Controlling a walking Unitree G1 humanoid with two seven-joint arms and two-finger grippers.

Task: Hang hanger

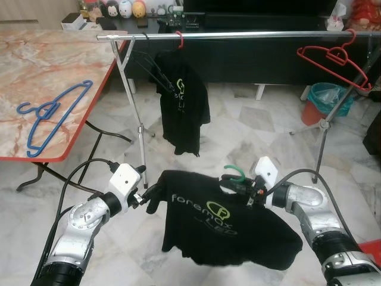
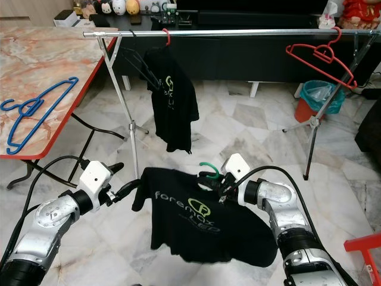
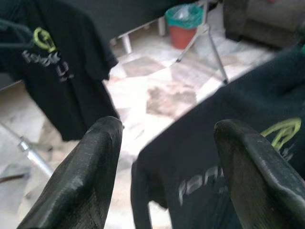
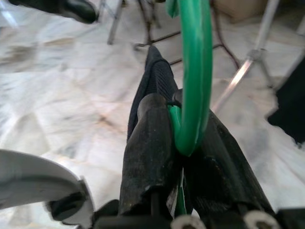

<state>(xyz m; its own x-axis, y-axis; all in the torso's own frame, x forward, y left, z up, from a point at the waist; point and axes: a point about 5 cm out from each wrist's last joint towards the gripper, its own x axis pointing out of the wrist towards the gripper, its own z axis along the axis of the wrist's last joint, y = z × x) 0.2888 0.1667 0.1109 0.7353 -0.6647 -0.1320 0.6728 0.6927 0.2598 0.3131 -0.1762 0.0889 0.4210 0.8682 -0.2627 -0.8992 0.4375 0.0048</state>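
The right gripper [image 4: 183,143] is clamped tight on the neck of the green hanger [image 1: 234,172], whose black shirt [image 1: 220,220] droops below it, low and well short of the rail [image 1: 238,36] above. The left gripper [image 3: 167,157] is spread wide, holding nothing, just beside the shirt's sleeve. I judge the risk is the thin hook twisting in that pinch on the lift, or the shirt sliding off.

Glossy green plastic hanger [image 4: 194,76], matt black cloth shirt [image 1: 220,220].
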